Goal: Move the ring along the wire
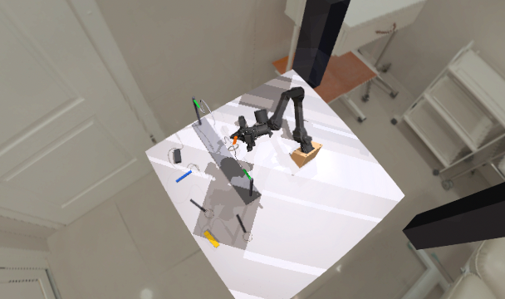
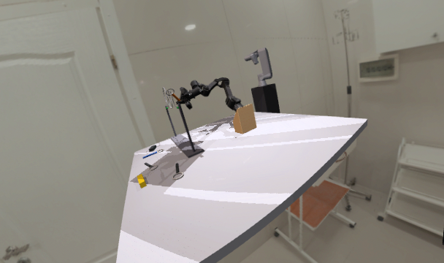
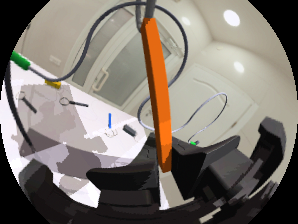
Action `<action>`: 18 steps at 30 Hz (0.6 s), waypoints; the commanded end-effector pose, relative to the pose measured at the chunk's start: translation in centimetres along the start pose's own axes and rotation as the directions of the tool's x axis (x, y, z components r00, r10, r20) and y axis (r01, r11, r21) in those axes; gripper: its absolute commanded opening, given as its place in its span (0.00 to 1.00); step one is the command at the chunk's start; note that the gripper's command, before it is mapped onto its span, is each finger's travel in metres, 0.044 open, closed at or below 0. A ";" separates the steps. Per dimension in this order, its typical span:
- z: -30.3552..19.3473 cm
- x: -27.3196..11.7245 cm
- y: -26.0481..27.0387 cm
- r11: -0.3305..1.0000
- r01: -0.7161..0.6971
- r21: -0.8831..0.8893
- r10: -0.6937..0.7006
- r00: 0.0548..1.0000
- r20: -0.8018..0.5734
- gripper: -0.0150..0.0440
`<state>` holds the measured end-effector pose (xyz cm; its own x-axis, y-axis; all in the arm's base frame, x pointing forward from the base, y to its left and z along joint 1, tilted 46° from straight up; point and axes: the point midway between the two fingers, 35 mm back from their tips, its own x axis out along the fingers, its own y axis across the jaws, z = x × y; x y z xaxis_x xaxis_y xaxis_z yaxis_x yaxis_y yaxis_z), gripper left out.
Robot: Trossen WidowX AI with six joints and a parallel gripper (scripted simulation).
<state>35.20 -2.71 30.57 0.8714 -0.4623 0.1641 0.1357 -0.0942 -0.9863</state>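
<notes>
The orange handle (image 1: pixel 235 140) (image 2: pixel 176 97) (image 3: pixel 157 95) is held at its lower end between the fingers of my gripper (image 2: pixel 180 101) (image 3: pixel 156 135), which is shut on it. The handle points up from the fingers, with the ring at its far end near the middle stretch of wire. The ring is mostly cut off in the wrist view, so threading and contact with the grey wire (image 3: pixel 87 45) cannot be told. One green part (image 1: pixel 247 174) (image 3: pixel 21 60) is by the near post (image 1: pixel 251 188) (image 2: pixel 187 128). The other green part (image 1: pixel 198 104) (image 3: pixel 194 143) is by the far post (image 1: pixel 197 114) (image 2: pixel 171 123).
The wire curves in tall loops around the handle's upper end in the wrist view. Beyond the stand lie a blue bar (image 1: pixel 183 176) (image 3: pixel 110 120), a yellow block (image 1: pixel 211 239) (image 2: pixel 142 180), a dark box (image 1: pixel 177 156) and black-handled rings. The arm's wooden base block (image 1: pixel 306 155) (image 2: pixel 245 120) stands behind.
</notes>
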 end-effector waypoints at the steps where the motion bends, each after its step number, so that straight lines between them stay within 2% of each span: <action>1: 0.1 0.0 -0.3 0.996 0.039 -0.078 -0.038 0.999 0.017 0.00; 18: 0.5 0.0 -2.4 0.912 0.205 -0.355 -0.186 0.979 0.089 0.00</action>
<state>35.15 -2.27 32.72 0.8677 -0.3830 0.3168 0.1360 -0.4300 -0.8925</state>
